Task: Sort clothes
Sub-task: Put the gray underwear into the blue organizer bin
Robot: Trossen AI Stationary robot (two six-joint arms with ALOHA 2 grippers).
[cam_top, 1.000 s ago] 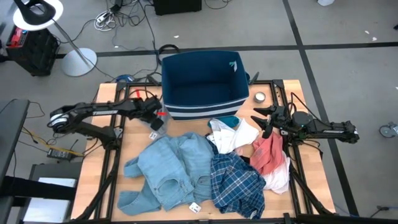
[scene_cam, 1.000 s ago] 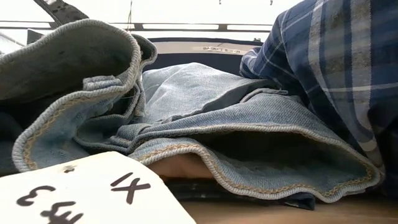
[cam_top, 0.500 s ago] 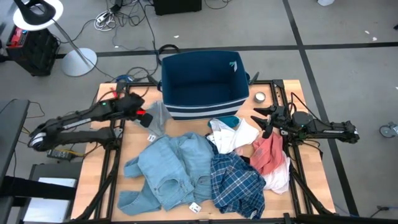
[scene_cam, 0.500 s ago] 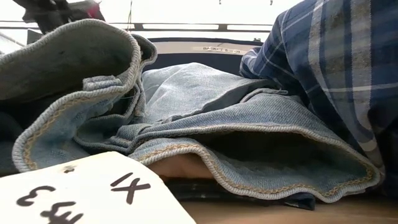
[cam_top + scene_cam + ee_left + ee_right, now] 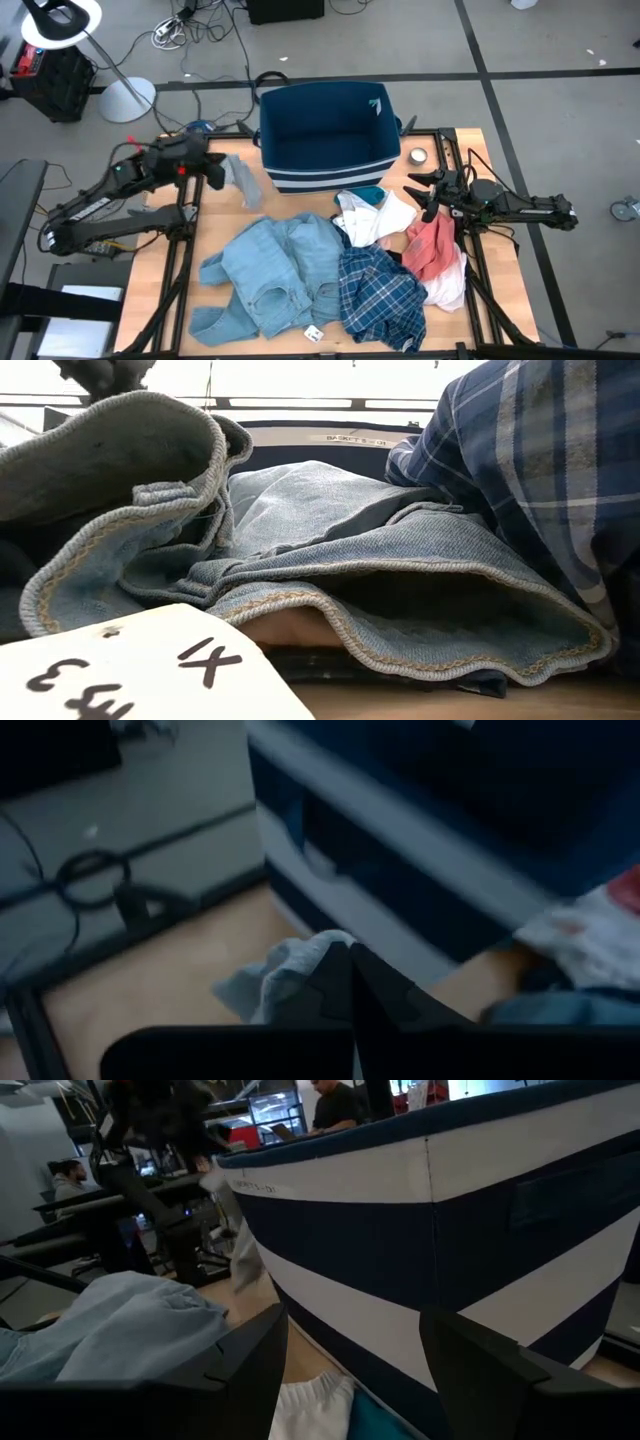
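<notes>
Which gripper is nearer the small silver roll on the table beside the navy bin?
The right gripper, open, sits just below the small silver roll. The left gripper, shut on a light grey garment, is across the bin.

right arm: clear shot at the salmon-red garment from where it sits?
Probably yes. The right gripper is open, right above the salmon-red garment, whose top is uncovered, with nothing between them. The left gripper is across the table, shut on a grey garment.
</notes>
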